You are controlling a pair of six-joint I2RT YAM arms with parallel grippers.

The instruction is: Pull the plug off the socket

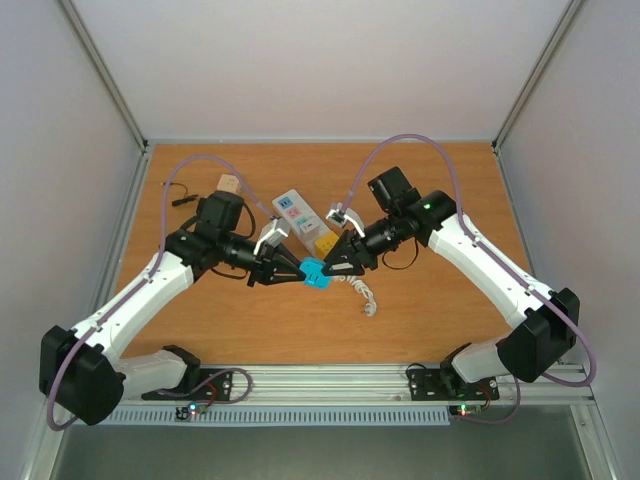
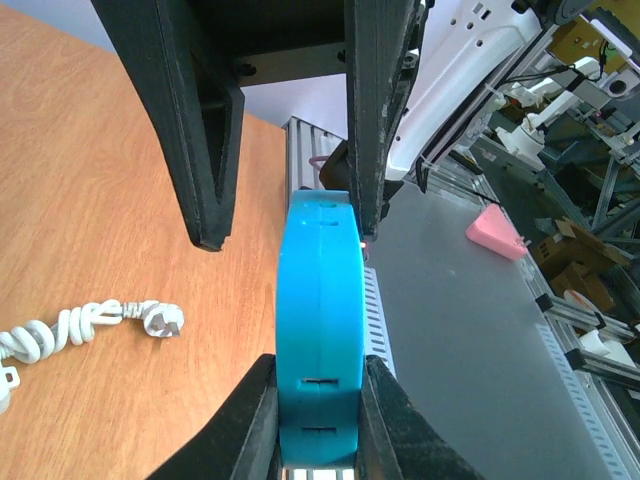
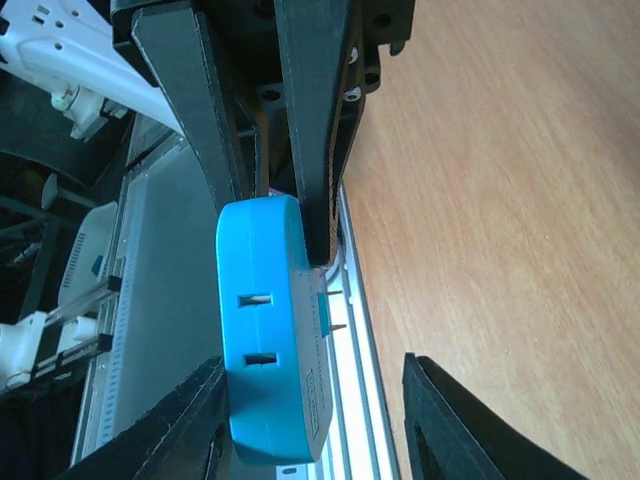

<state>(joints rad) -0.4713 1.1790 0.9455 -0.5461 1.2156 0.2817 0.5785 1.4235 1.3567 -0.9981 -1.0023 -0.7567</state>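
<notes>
Wood tabletop (image 1: pixel 440 310), top cam: socket (image 1: pixel 293 213) lies mid-table toward far edge. L gripper (image 1: pixel 290 268) and R gripper (image 1: pixel 333 266) meet at blue plug (image 1: pixel 315 272), just nearer, apart from socket. L wrist cam: L gripper pinches plug. R wrist cam: R gripper part open; I see prongs (image 3: pixel 335 296) bare.

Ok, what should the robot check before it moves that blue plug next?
1. Left gripper clamped on the flat blue plastic plug: ok.
2. Right gripper holding it too: not ok, its fingers stand apart.
3. Plug's metal prongs bare, out of every outlet: ok.
4. Long white power strip lying flat on the orange wooden table, apart from the plug: ok.
5. Thin white coiled cord lying on the table, not caught in a gripper: ok.
</notes>
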